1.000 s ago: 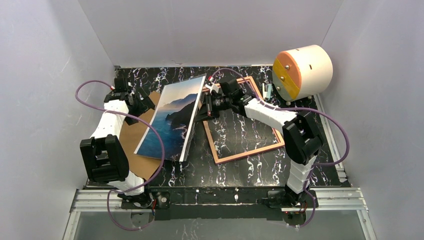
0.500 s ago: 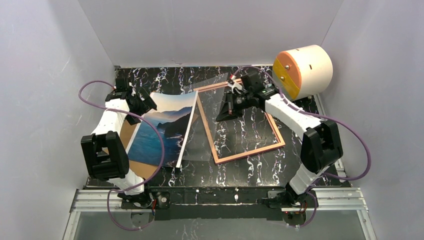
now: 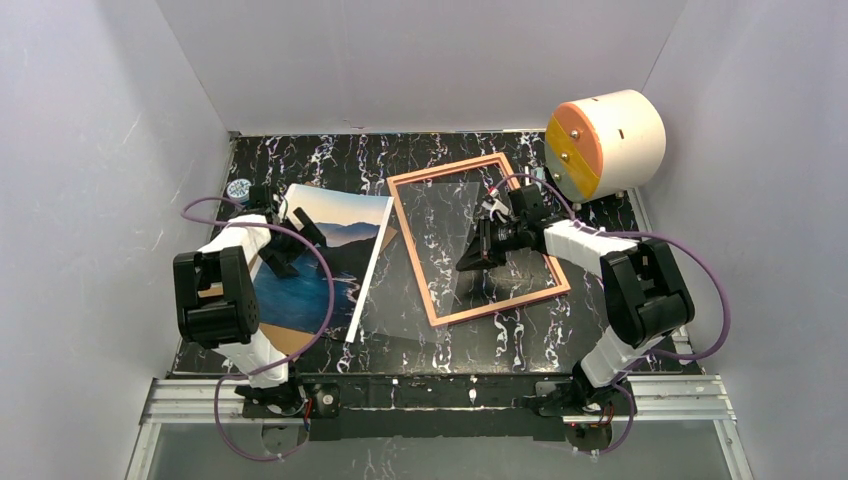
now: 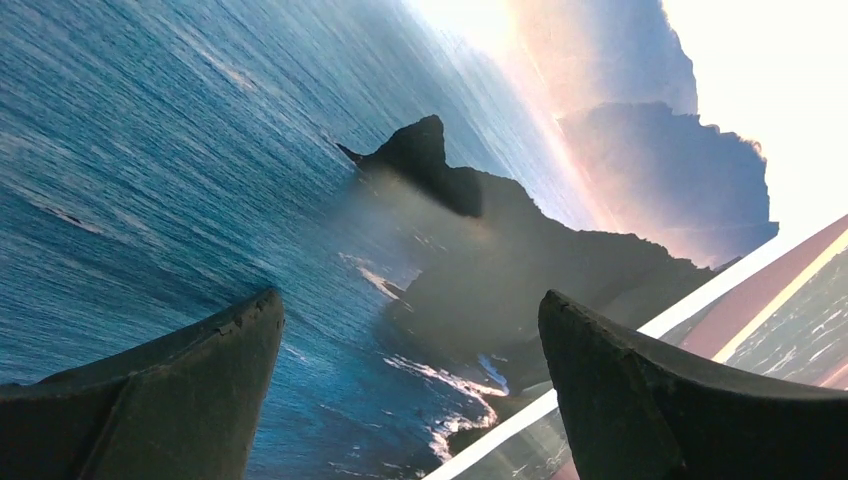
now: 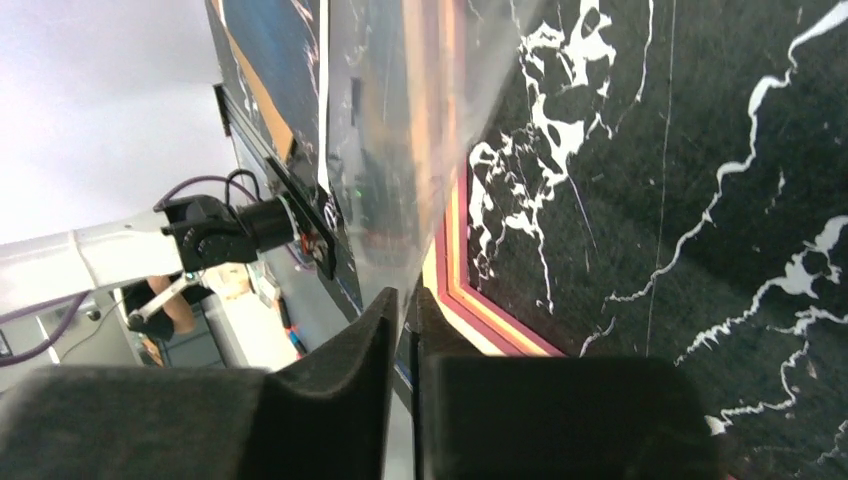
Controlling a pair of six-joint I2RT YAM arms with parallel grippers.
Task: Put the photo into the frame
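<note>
Top external: photo (image 3: 350, 240) beside frame (image 3: 510, 305)

A seascape photo (image 3: 335, 270) lies face up by the left edge of the worktop (image 3: 470, 340), resting on a brown board (image 3: 288, 340). It shows blue water, dark cliffs and a pale orange sky, with a white strip along its right edge. It sits askew, long sides running from the near left towards the far middle. Just beside it, right of centre, a thin pinkish-brown frame (image 3: 520, 301) lies flat and turned the other way, one corner towards the far edge. The frame holds no picture, and black marbled worktop shows through its opening. A clear sheet (image 3: 420, 250) overlaps its left side.
</note>
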